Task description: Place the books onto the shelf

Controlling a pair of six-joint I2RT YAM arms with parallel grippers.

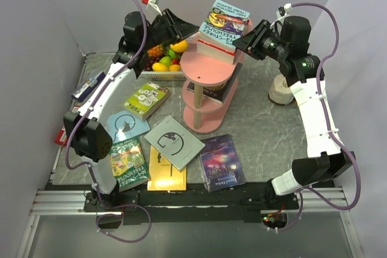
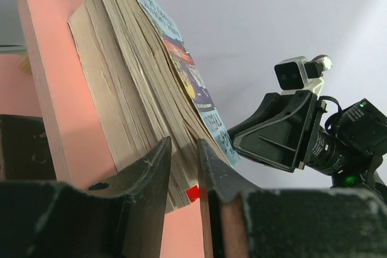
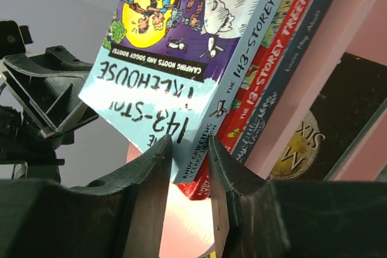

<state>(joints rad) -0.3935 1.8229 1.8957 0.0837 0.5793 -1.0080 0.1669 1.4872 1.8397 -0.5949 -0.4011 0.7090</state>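
The pink shelf (image 1: 205, 69) stands mid-table with a stack of books on its top tier, a light-blue Treehouse book (image 1: 225, 15) uppermost. My left gripper (image 1: 184, 30) reaches the stack from the left. Its fingertips (image 2: 158, 164) clasp the page edges of the top books (image 2: 136, 83), against the pink tier (image 2: 54, 89). My right gripper (image 1: 242, 41) comes from the right, shut across the spine corner of the light-blue book (image 3: 181, 58), above a red one (image 3: 266, 58). A black book (image 3: 320, 131) lies on the middle tier. More books lie on the table: green (image 1: 146, 98), grey (image 1: 174, 142), yellow (image 1: 166, 174), purple galaxy (image 1: 221, 161).
A white fruit basket (image 1: 163, 60) sits behind the shelf on the left. A pale round object (image 1: 281, 92) stands at the right under my right arm. A blue-white carton (image 1: 89, 84) and a red packet (image 1: 60, 136) lie along the left edge.
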